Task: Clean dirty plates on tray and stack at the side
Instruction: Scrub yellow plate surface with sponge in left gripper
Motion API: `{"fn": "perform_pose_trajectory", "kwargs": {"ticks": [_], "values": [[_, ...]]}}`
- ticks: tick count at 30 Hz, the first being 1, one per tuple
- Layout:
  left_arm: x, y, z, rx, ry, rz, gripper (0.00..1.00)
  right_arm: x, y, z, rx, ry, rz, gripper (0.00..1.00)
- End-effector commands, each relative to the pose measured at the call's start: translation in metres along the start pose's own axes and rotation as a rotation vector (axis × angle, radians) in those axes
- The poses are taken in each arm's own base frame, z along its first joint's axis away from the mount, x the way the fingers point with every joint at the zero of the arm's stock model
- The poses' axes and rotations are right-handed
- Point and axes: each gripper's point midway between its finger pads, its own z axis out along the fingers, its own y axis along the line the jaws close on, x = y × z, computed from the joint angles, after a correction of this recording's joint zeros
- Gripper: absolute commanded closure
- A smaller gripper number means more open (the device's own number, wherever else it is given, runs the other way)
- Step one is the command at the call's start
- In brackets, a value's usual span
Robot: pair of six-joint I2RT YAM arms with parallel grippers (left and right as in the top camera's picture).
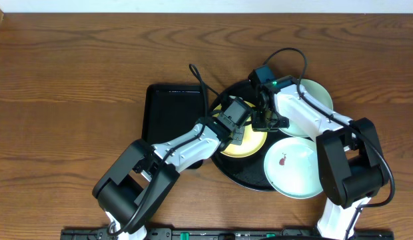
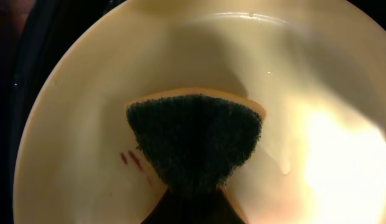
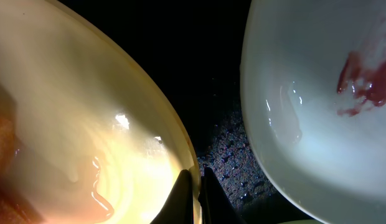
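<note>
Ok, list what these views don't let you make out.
Far mint plate: overhead, right arm covers part; any smear there unseen.
Yellow plate: left wrist, sponge hides its centre; glare bleaches the right.
Smeared pale plate: right wrist, frame edges crop it and its smear; which mint plate, unclear.

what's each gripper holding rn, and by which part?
Left gripper: sponge, gripped at its pinched-in middle. Right gripper: yellow plate, pinched at the rim.
</note>
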Motion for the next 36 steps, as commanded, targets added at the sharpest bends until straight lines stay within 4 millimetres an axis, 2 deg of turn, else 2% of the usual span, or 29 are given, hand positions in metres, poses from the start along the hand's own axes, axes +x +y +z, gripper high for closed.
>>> {"fn": "perform_pose_trajectory", "kwargs": {"ticks": [1,8,17,33,36], "values": [[0.011,0.015,0.010,-0.076,0.020,0.049,0.92,0.004,0.004,0.001,-0.014,0.010,-0.008,0.99],[0.005,0.032,0.008,-0.173,-0.017,0.054,0.92,0.005,0.004,0.003,-0.013,0.011,-0.009,0.99],[-0.003,0.045,0.005,-0.253,-0.055,0.094,0.92,0.005,0.003,0.003,-0.013,0.011,-0.009,0.99],[-0.010,0.057,0.001,-0.334,-0.072,0.228,0.92,0.005,0.003,0.003,-0.013,0.012,-0.009,0.99],[-0.015,0.065,-0.003,-0.386,-0.095,0.229,0.92,0.005,0.003,0.003,-0.013,0.012,-0.009,0.99]]}}
